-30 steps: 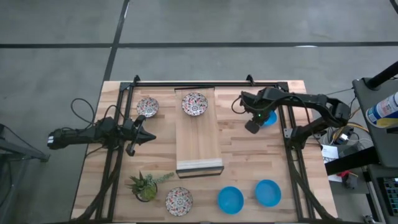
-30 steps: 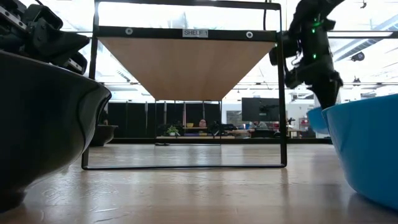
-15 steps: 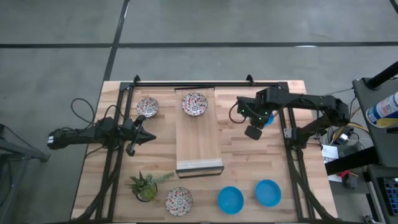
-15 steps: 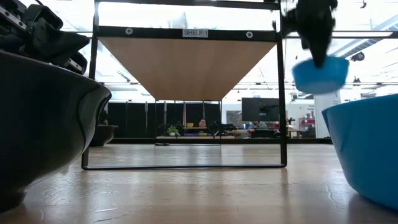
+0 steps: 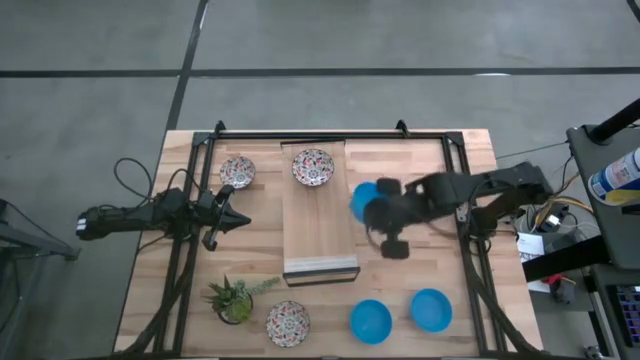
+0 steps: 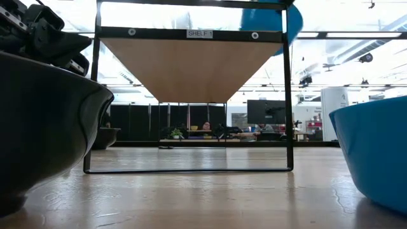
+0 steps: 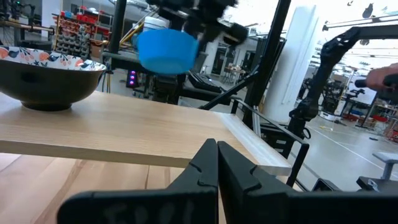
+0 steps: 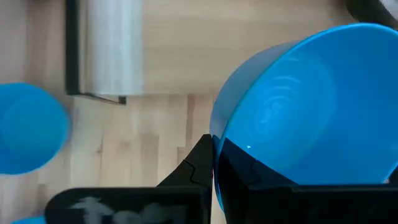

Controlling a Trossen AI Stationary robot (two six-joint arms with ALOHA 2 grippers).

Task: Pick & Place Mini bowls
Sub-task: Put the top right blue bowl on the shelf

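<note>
My right gripper (image 5: pixel 381 211) is shut on a plain blue mini bowl (image 5: pixel 363 198), in the air by the right edge of the raised wooden shelf (image 5: pixel 318 225). The bowl also shows in the left wrist view (image 7: pixel 165 50) and the low view (image 6: pixel 264 16). My left gripper (image 5: pixel 238 220) is shut and empty at the table's left. One patterned bowl (image 5: pixel 313 166) sits on the shelf's far end, one (image 5: pixel 237 171) left of it on the table, one (image 5: pixel 288 322) at the near edge. Two blue bowls (image 5: pixel 370 321) (image 5: pixel 431 310) sit at the near right. My right gripper holds the blue bowl by its rim (image 8: pixel 216 132), pinched with one finger outside the wall and one inside. The bowl is lifted clear of the table and the shelf, its hollow (image 8: pixel 311 106) turned toward the wrist camera.
A small green potted plant (image 5: pixel 233 298) stands at the near left. A black frame (image 5: pixel 320 132) with uprights surrounds the shelf. Bare table shows right of the shelf (image 5: pixel 400 160). A near blue bowl (image 6: pixel 375 152) and a dark bowl (image 6: pixel 44 127) crowd the low view.
My right gripper has lifted the blue bowl off the table's far right part and carried it quickly up and toward the left, to the shelf's right edge. It has kept its hold on the bowl. My left arm has kept still.
</note>
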